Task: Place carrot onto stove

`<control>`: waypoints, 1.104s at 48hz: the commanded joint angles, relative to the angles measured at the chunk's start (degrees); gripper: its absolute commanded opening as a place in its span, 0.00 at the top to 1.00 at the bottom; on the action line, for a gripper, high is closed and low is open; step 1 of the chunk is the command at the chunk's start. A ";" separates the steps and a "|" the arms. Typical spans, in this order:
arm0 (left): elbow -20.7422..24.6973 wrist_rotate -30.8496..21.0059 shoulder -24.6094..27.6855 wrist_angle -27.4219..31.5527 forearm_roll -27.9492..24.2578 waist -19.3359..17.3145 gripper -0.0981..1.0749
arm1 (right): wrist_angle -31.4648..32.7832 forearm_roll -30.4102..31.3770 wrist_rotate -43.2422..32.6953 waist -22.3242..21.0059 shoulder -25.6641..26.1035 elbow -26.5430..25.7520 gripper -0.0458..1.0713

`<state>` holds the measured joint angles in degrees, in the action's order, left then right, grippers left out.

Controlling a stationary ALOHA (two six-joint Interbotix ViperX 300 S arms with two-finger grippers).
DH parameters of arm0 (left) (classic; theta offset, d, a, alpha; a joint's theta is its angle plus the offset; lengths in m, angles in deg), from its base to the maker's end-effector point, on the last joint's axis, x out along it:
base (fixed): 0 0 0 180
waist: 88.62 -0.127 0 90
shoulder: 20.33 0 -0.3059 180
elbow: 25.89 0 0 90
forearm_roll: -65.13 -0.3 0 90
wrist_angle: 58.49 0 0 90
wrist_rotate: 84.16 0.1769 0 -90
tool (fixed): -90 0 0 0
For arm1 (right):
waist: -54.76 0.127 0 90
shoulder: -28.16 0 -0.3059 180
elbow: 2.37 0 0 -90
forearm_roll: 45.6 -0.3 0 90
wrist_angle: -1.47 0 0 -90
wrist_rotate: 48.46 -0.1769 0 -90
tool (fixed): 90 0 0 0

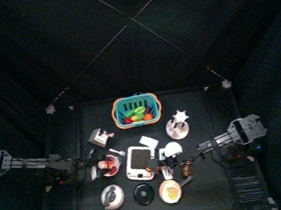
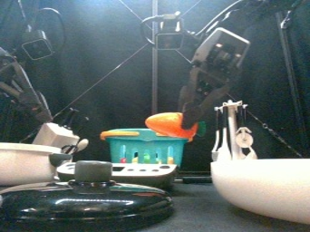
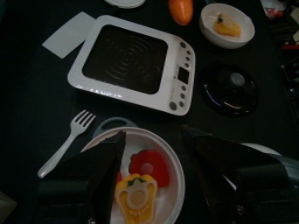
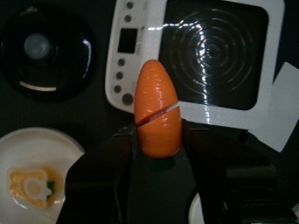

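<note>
The right tool (image 4: 158,144) is clenched on the thick end of the carrot (image 4: 156,105), whose pointed tip juts out over the control strip of the white stove (image 4: 216,61) lying on the bench (image 4: 70,109); the carrot hangs in the air above the slab, not touching it. From the front it shows orange before the green basket (image 2: 148,149). The left tool (image 3: 158,188) hovers released, jaws apart, over a white pot (image 3: 163,144) of toy food, with a white fork (image 3: 66,144) just beside it and a black pot lid (image 3: 237,87) near the stove
</note>
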<state>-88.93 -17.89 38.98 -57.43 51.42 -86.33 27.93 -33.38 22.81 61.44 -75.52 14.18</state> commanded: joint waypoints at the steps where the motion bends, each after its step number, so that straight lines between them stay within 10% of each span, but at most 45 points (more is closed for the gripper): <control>1: 0.97 0.00 0.09 -0.53 0.00 -0.09 0.15 | -0.18 -4.66 -0.09 -1.85 0.44 -3.43 0.46; 18: 1.41 0.00 0.09 -2.55 2.37 -1.32 0.16 | -0.44 -16.26 -8.96 -6.77 -2.90 -7.38 0.46; 35: 1.41 0.18 0.09 -3.16 1.14 -1.93 0.16 | -0.97 -2.64 -28.30 -8.96 -4.48 -8.70 0.46; 53: 1.23 0.09 0.09 -3.16 -0.26 -2.11 0.16 | 0.26 3.25 -30.85 -9.05 -6.94 -11.43 0.46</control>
<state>-88.84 -17.89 38.98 -60.07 51.16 -88.18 27.93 -30.04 -7.24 52.74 -83.52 4.42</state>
